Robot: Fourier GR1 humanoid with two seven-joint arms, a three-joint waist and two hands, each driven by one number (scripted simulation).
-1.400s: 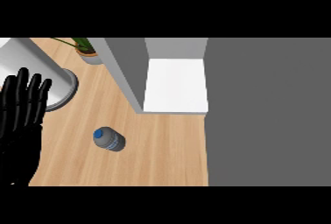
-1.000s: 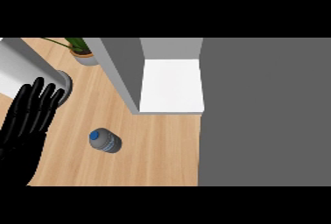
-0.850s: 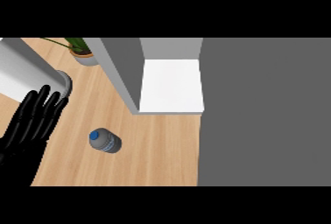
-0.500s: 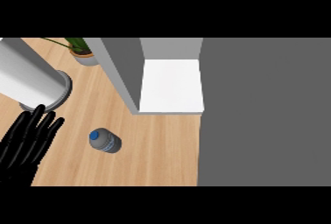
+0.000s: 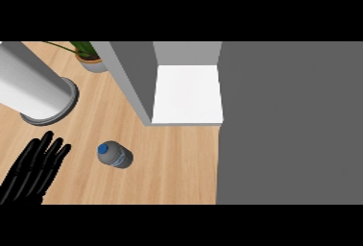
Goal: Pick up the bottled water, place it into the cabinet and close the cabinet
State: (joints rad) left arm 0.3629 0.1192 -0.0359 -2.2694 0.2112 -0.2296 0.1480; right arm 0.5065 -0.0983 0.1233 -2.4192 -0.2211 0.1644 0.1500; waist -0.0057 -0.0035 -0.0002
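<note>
Bottled water (image 5: pixel 114 154) standing on the wooden bench (image 5: pixel 170 168), left hand (image 5: pixel 37 168) lying open beside it.

The bottle is showing a blue cap and clear grey-blue body, sitting near of the open cabinet (image 5: pixel 186 93). The left hand's fingers are extending straight, holding nothing, just left of the bottle and apart from it.

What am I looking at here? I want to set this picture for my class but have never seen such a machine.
The view looks steeply down from a humanoid robot's head onto a wooden counter. The black shape at lower left is its left robot hand, fingers straight, holding nothing. Just right of it stands a small water bottle with a blue cap, untouched. Further back are a large grey cylinder, a potted plant, and an open cabinet with a white shelf. The right robot hand is out of sight.
</note>
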